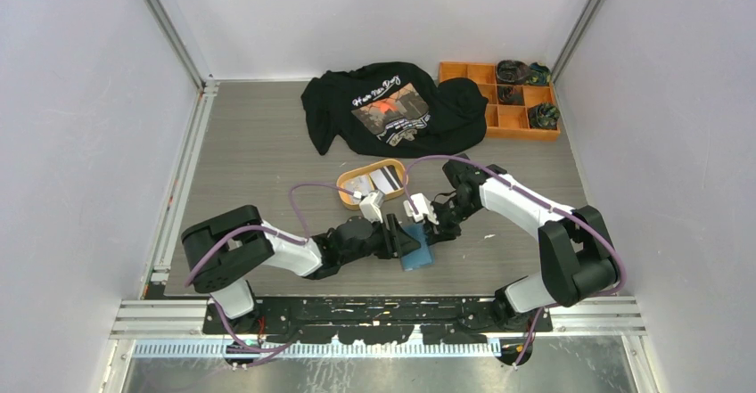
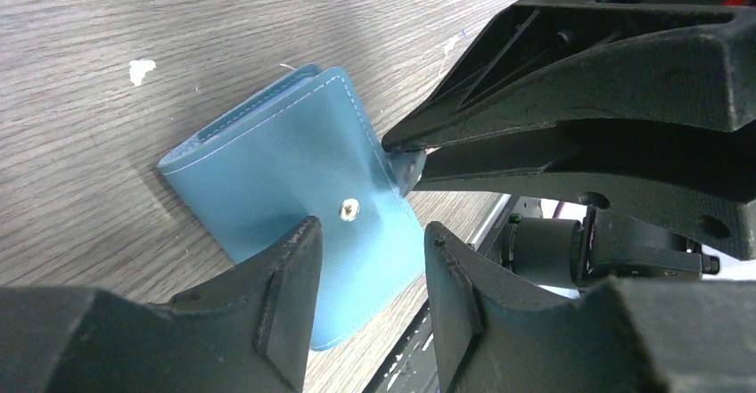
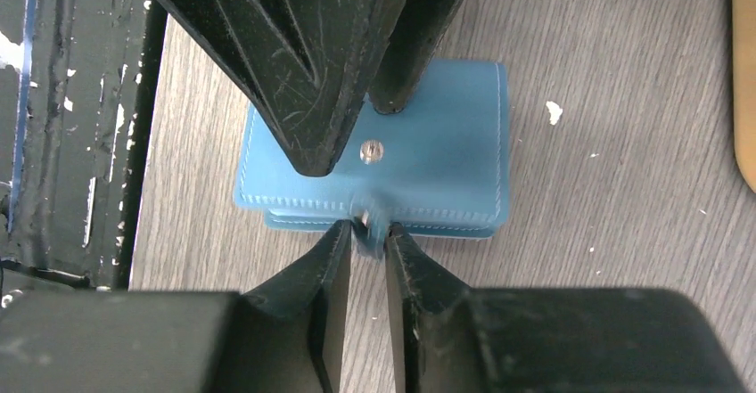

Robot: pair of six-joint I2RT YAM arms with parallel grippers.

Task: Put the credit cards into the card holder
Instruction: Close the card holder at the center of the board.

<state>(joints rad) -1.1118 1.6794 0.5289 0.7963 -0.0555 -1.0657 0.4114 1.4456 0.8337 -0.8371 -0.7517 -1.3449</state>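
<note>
Though unclear overhead, right claw (image 3: pixel 366 234) (pinching tab (image 3: pixel 371 216))

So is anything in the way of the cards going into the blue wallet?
Yes: the wallet itself is folded shut, so its cover hides the pockets. The right pincer pinches the tab at its edge, and the open left pincer sits over the cover. The cards lie in the orange tray, apart from the wallet.

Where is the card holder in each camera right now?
Top external: card holder lower centre of the table.
Left wrist: card holder centre, closed, snap up.
Right wrist: card holder centre, under the left gripper.
Shared landmark: right gripper pinching its tab.
</note>
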